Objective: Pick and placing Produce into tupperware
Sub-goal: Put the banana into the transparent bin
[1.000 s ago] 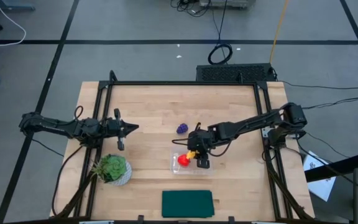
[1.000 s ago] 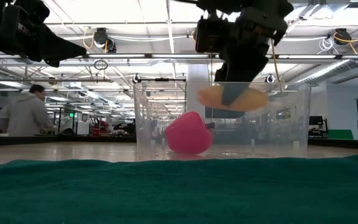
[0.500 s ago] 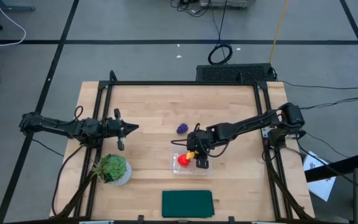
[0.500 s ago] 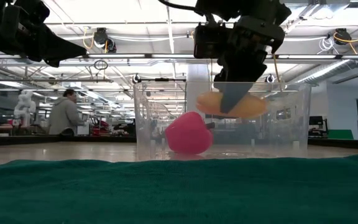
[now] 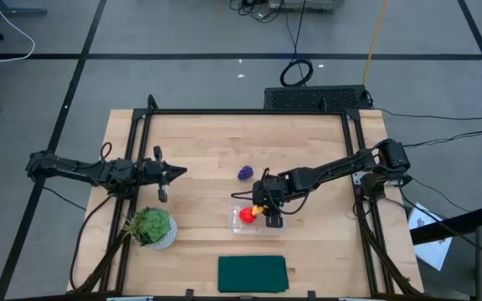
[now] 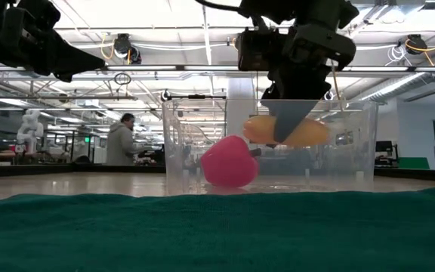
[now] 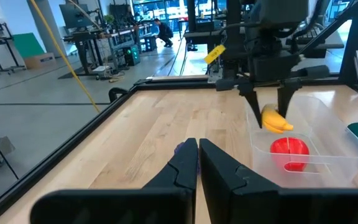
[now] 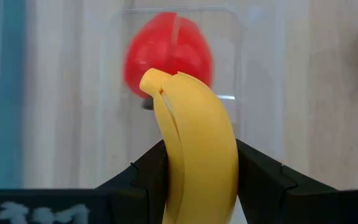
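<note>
The clear tupperware [image 5: 243,226] stands on the table near its middle. The round red fruit [image 5: 246,215] rests on the tupperware's floor and looks pink in the low view [image 6: 229,162]. My right gripper [image 5: 263,209] is shut on the yellow banana [image 8: 197,124] above the tupperware's floor, inside its walls [image 6: 353,143]. The purple grape bunch [image 5: 246,173] lies on the table farther back. My left gripper [image 5: 178,171] is shut and empty at the table's left, held above the wood [image 7: 197,165]. My right gripper pinches the banana's middle [image 8: 194,162] between its two fingers [image 8: 260,177], one on each side. The fingers point down from above and lie across the banana. The banana hangs about level [image 6: 308,132], clear of the tupperware's floor and beside the red fruit.
A leafy green plant in a white pot [image 5: 151,226] stands at the near left. A dark green flat rectangle [image 5: 252,273] lies at the near edge, in front of the tupperware. A person [image 6: 119,140] moves in the room behind the table.
My right gripper has gone down a little with the banana, which now hangs lower inside the tupperware's walls and stays about level. A person in the room behind has walked across.
</note>
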